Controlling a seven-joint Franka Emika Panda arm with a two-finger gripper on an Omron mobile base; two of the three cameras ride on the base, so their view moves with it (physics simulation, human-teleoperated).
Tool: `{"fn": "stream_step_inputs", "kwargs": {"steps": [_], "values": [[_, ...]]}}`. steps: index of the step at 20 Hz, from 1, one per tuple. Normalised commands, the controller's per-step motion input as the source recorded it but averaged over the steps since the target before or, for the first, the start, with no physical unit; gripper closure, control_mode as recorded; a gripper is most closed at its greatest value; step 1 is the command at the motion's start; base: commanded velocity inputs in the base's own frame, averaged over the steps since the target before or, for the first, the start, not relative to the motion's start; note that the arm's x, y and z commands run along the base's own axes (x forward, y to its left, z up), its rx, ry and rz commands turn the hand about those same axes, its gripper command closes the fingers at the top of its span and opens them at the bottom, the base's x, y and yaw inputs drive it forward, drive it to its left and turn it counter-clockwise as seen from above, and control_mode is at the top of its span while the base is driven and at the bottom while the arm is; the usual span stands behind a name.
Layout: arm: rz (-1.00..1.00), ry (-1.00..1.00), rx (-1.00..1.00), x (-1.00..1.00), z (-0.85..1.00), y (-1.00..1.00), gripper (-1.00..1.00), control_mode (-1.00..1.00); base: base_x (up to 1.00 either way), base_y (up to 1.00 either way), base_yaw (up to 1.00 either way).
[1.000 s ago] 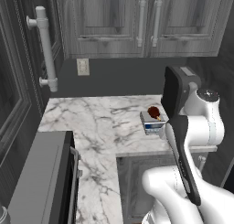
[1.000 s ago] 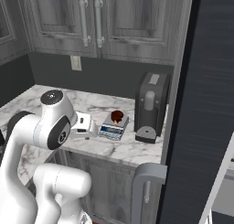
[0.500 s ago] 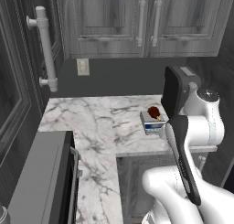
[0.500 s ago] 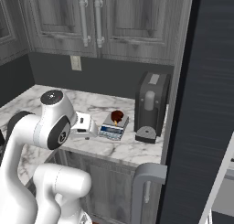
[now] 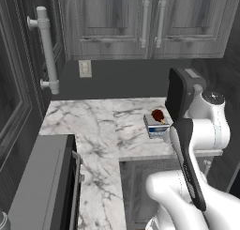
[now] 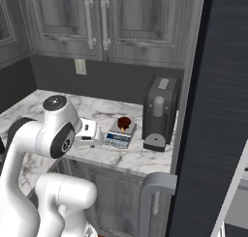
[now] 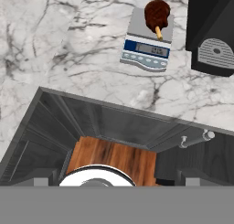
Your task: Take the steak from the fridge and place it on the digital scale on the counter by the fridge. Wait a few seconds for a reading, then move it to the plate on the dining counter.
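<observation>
The small dark red-brown steak (image 7: 156, 13) with a pale bit at one edge sits on the back of the flat square grey digital scale (image 7: 141, 30) with its blue-and-white display strip, so you're in the weighing wait. The scale rests on the narrow white marble counter (image 5: 101, 126) with grey veins, near its front edge, and just beside a tall black boxy appliance (image 6: 160, 112). The black-charcoal fridge (image 6: 220, 110) stands right of that appliance.

In the right base view your two-finger gripper (image 6: 95, 135) hangs back from the scale on its open side, fingers spread wide, grasping nothing, well apart from the steak.

Risks: the steak is small and sits toward the scale's rear edge, so a shallow or off-centre approach probably nudges it off the platform or tips the light scale. Swing too far toward the fridge and you likely clip the black appliance. Coming in low, you could catch the counter's front lip.

Room: open marble lies left of the scale; grey wood-grain wall cupboards (image 5: 140, 22) hang above, limiting a high lift. Come from the left and front.
</observation>
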Motion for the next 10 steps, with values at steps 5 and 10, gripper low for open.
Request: {"fn": "stream_step_inputs", "kwargs": {"steps": [5, 10], "values": [[0.00, 0.00, 0.00, 0.00, 0.00, 0.00, -1.00, -1.00, 0.00, 0.00, 0.00], [0.00, 0.00, 0.00, 0.00, 0.00, 0.00, -1.00, -1.00, 0.00, 0.00, 0.00]]}}
